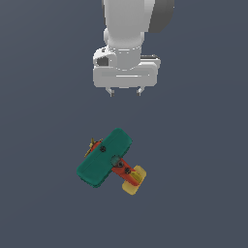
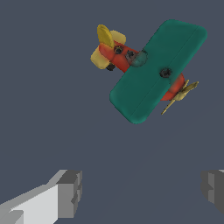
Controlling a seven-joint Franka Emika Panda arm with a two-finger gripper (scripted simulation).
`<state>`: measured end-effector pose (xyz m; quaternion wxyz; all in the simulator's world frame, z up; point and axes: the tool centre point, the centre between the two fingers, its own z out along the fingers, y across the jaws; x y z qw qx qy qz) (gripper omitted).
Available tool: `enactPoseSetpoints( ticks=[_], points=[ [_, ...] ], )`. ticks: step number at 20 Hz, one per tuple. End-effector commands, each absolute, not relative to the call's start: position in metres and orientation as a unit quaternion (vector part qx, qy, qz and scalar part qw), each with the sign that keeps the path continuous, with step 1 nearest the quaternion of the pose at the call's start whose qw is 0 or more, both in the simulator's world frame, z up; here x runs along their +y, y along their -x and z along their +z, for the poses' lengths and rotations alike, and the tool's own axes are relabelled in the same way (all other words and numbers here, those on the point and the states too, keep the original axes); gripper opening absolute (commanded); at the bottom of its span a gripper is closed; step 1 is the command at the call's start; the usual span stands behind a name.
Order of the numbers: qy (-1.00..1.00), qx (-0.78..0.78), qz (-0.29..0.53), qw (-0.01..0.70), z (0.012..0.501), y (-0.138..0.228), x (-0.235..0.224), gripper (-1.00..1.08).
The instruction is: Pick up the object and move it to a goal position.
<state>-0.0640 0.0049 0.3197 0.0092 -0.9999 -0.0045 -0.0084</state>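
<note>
The toy airplane (image 1: 107, 159) lies on the dark grey floor in the exterior view, with a wide teal-green wing, red-orange body with black screws, yellow tail toward the exterior view's right and a small yellow propeller toward its left. My gripper (image 1: 125, 91) hangs above and behind it, apart from it, open and empty. In the wrist view the airplane (image 2: 153, 72) lies ahead of my gripper (image 2: 142, 192), whose two grey fingertips (image 2: 70, 192) stand wide apart with nothing between them.
A plain dark grey floor (image 1: 193, 193) surrounds the airplane. No other object or goal marker shows in either view.
</note>
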Motion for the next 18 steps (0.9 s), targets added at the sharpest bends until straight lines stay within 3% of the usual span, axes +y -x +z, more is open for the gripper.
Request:
enactPoseSetpoints(
  ticks=[1, 18],
  points=[
    [1.0, -0.004, -0.008, 0.009, 0.32, 0.064, 0.005, 0.28],
    [0.999, -0.016, -0.038, 0.018, 0.352, 0.056, 0.013, 0.28]
  ],
)
